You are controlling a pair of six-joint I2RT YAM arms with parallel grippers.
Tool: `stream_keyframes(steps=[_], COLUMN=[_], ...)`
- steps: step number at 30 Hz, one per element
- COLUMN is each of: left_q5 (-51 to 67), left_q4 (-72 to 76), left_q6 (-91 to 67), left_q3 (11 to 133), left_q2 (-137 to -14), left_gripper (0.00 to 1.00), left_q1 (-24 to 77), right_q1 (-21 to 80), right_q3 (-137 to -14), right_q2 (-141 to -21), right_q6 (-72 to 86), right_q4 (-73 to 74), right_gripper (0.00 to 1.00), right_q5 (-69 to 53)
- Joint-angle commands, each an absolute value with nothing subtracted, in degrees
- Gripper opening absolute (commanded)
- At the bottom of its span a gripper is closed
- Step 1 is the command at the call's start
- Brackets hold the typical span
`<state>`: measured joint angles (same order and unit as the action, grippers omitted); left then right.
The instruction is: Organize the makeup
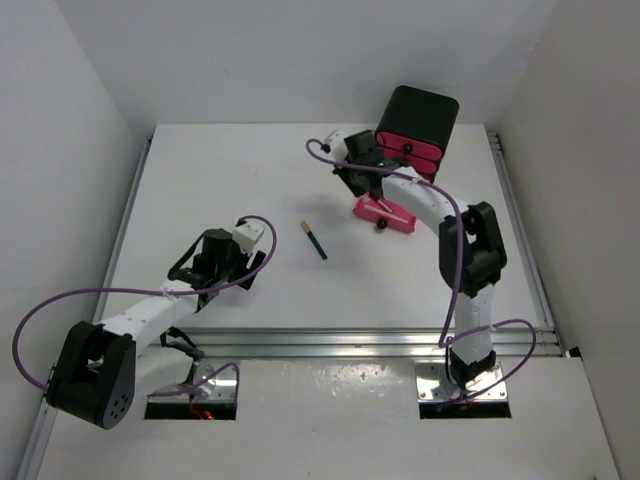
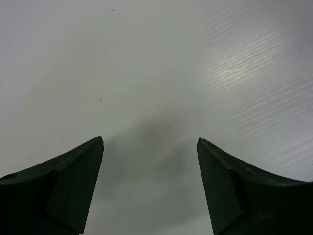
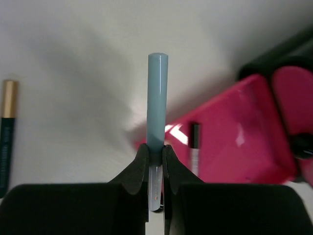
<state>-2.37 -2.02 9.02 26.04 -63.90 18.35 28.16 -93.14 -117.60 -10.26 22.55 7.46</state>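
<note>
White tabletop (image 1: 230,180) below: the right gripper (image 3: 155,152) pinches a teal pencil (image 3: 157,93) pointing straight ahead, with the pink drawer (image 3: 234,132) just beside it. Left gripper (image 2: 150,140) gapes empty.

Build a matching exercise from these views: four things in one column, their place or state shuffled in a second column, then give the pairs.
Things
1. left claw
2. pale blue pencil
3. dark pencil
4. pink drawer

Place or state
A. lies alone on the table
B. open, holding nothing
C. pulled open, still in the black box
D. pinched in the right claw

Pairs: 1-B, 2-D, 3-A, 4-C
</note>
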Motion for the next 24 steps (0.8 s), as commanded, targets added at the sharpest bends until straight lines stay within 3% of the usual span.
stream_keyframes(steps=[1, 6, 11, 12, 15, 21, 24], left_q5=[-1.76, -1.76, -1.23, -1.23, -1.23, -1.23, -1.23], left_q4=[0.0, 0.0, 0.0, 0.0, 0.0, 0.0, 0.0], left_q6=[9.4, 9.4, 9.4, 9.4, 9.4, 9.4, 9.4], left_q3=[25.31, 25.31, 25.31, 25.31, 25.31, 25.31, 25.84], left_q2=[-63.28, -63.28, -63.28, -63.28, -63.28, -63.81, -64.33], left_gripper=[0.83, 0.83, 0.83, 0.83, 0.83, 0.83, 0.83], left_q1=[18.81, 18.81, 18.81, 18.81, 18.81, 18.81, 18.81], right_q1=[23.92, 20.31, 19.16, 19.33, 19.42, 21.52, 26.27], right_q3=[-91.68, -89.38, -93.06, -93.42, -94.48, -94.84, -91.78], right_q2=[-115.05, -116.62, -119.09, -119.35, -119.18, -115.23, -112.95], right_q6=[-18.88, -22.75, -24.52, -25.04, -25.4, -20.58, -12.07], right_q4=[21.88, 21.62, 23.03, 23.11, 23.2, 25.83, 26.98], right_gripper=[0.0, 0.0, 0.22, 0.34, 0.52, 0.59, 0.69], right_q5=[11.86, 14.84, 15.91, 16.0, 17.49, 14.69, 8.21])
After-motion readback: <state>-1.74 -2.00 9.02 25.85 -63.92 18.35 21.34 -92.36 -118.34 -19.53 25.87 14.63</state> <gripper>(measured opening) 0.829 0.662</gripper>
